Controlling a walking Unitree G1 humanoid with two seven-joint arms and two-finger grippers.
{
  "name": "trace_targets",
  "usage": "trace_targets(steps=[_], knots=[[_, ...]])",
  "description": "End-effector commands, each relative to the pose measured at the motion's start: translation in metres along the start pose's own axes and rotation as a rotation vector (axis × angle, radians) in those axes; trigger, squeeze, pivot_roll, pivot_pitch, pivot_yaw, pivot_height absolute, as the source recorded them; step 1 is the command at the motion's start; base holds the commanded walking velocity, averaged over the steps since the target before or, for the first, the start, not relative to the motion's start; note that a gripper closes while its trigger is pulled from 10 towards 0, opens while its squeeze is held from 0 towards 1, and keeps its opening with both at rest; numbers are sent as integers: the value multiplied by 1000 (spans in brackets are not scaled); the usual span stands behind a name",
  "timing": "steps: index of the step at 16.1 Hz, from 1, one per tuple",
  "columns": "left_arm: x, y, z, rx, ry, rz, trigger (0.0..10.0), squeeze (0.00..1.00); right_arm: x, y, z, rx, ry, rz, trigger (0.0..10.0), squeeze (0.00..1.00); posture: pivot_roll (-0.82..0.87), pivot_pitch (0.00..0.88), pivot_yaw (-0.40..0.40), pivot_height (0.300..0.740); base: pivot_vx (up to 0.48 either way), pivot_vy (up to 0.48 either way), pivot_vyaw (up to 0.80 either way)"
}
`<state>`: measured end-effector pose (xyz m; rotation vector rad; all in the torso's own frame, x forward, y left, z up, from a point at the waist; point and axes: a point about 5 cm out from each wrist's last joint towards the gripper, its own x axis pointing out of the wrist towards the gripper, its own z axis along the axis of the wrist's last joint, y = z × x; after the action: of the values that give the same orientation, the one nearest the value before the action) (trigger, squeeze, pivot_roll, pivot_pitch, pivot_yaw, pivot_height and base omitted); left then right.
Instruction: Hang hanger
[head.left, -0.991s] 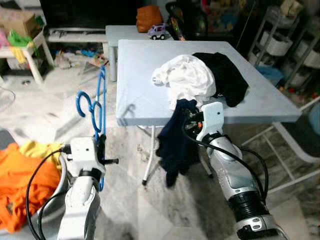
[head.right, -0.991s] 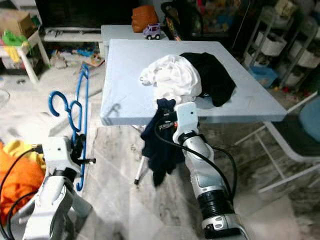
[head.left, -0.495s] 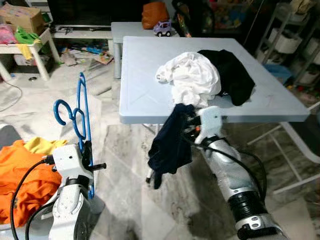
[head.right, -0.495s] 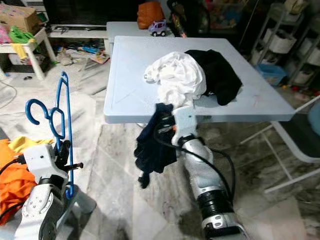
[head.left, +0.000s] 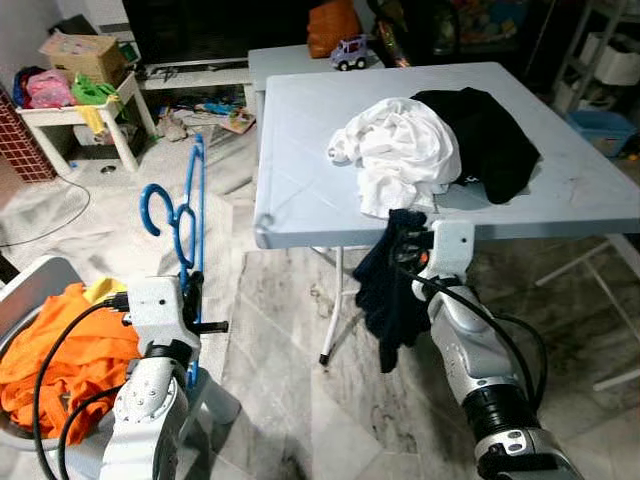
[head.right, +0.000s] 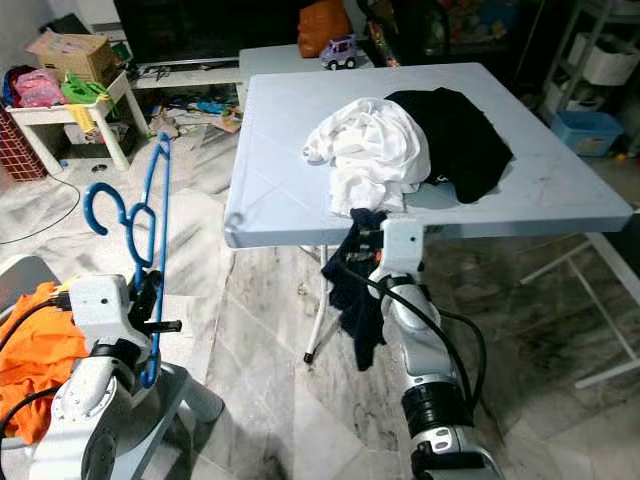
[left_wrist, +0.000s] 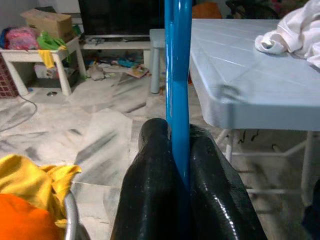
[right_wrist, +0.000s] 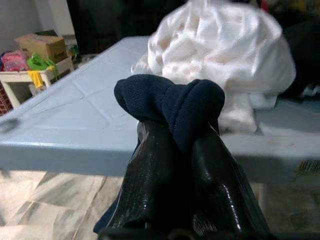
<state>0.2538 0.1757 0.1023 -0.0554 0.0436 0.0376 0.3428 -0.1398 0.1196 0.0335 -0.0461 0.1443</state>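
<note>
Fingers (left_wrist: 150, 190) of your left gripper (left_wrist: 177, 150) are pinching the blue hanger (head.left: 185, 225) tight, the shaft running up between them in the left wrist view. You are holding that hanger upright off the table's near left corner, over the marble floor (head.left: 290, 400), with its hook curling out toward the left and the frame well apart from the table edge. Your right gripper (right_wrist: 175, 130) is clamping a navy garment (head.left: 388, 300), whose cloth is bunching over the fingertips in the right wrist view and hanging down below the front edge of the table (head.left: 310, 190). That gripper is sitting just beside the table's front rim, close under the white shirt (head.left: 400, 150), which is lying crumpled on the tabletop and touching a black garment (head.left: 490, 140) behind it to the right. An orange cloth (head.left: 70, 355) is piling up in a basket (head.left: 25, 290) by your left arm, with a bit of yellow fabric (left_wrist: 30, 177) on top of it. Beyond the table a toy car (head.left: 350, 50) is resting on a second, smaller table (head.left: 290, 60), and a cardboard box (head.left: 85, 55) is sitting on a low white stand (head.left: 75, 115) at the far left.
</note>
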Motion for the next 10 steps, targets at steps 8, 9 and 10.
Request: trace_targets(steps=[8, 9, 10], knots=[[-3, -14, 15, -59, -55, -1, 10000, 0, 3, -3, 20, -23, -64, 7, 10000, 0, 28, 0, 8, 740, 108, 0, 0], [-3, -13, 17, -55, -59, 2, 10000, 0, 5, -3, 23, -26, -69, 9, 10000, 0, 30, 0, 3, 740, 334, 0, -800], [-3, -13, 17, -58, -56, 3, 10000, 0, 5, -3, 24, -26, -70, 9, 10000, 0, 30, 0, 3, 740, 341, 0, -800]])
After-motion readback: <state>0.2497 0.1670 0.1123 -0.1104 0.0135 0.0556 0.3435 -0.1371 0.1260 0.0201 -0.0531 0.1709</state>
